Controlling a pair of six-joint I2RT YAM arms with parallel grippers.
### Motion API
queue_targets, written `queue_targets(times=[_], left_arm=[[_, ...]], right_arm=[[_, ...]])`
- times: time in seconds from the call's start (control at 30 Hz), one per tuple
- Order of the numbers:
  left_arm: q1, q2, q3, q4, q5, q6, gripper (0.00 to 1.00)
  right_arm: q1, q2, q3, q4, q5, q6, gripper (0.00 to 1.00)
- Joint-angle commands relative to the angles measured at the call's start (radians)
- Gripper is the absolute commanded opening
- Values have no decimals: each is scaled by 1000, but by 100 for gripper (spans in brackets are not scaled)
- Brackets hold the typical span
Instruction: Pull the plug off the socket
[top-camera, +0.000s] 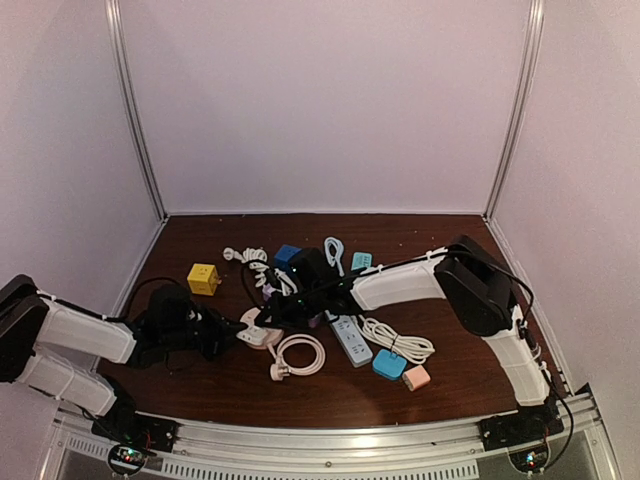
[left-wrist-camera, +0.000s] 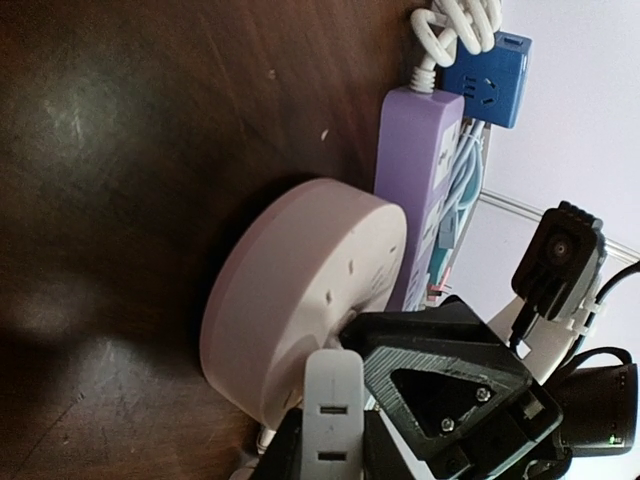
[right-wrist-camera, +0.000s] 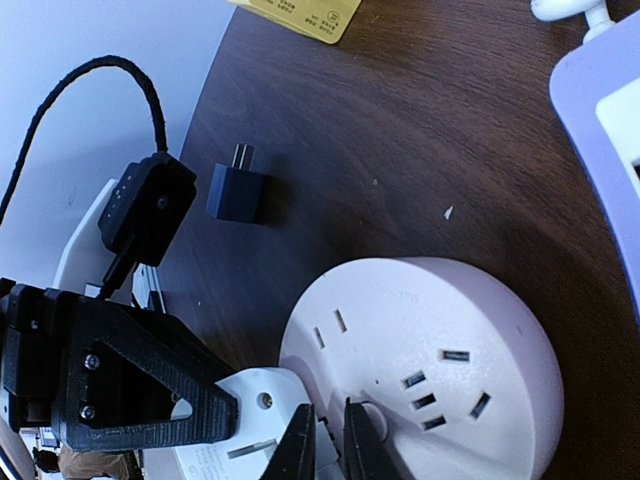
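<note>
- Left wrist view: a round pale-pink plastic socket disc (left-wrist-camera: 300, 290) lies flat on the dark brown wooden table (left-wrist-camera: 120, 200), just beside a lilac power strip (left-wrist-camera: 415, 180). A white rectangular plug block (left-wrist-camera: 333, 405) stands at the disc's near edge, touching it.
- Tool state, the left gripper (left-wrist-camera: 333, 455): its dark fingers flank the white block at the bottom of the frame and appear clamped narrowly on it. How deep the grip sits is hidden.
- Tool state, the right gripper (right-wrist-camera: 328, 442): fingers nearly together, tips over the disc's socket face close beside the block. Whether anything is pinched between them cannot be told.
- Pin seating is not visible in any view, so the plug is judged not yet free.
- Step in hand, by judgement: separating block from disc.
- Recommended method: draw the block straight out along its pin axis, away from the disc, without twisting or levering sideways.
- The disc looks light and likely to slide on the smooth table. The right arm should bear on it or brace its rim so it does not follow the pull.
- Hazards: the two grippers work very close together, so clearance needs watching. A small dark plug adapter (right-wrist-camera: 237, 193) lies loose on the table near the left arm and should be kept out of the retreat path.
</note>
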Motion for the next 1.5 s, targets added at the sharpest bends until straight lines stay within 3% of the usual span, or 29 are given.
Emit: queue_targets(times=[0.0, 0.2, 0.7, 1.03, 1.27, 1.47], left_arm=[[-5, 28, -16, 296, 35, -11, 0], [-5, 81, -27, 468, 38, -4, 0], [-4, 143, -5, 702, 100, 90, 0], [-1, 142, 11, 723, 131, 118, 0], [33, 82, -50, 775, 52, 101, 0], [42, 27, -13, 630, 76, 156, 0]], right_arm=[[8, 79, -6, -114, 47, 1, 11], [8, 92, -14, -127, 53, 0, 10], [7, 113, -42, -127, 53, -14, 9], [7, 120, -48, -128, 53, -19, 9], [7, 122, -53, -139, 62, -30, 9], [7, 117, -51, -138, 59, -37, 9]])
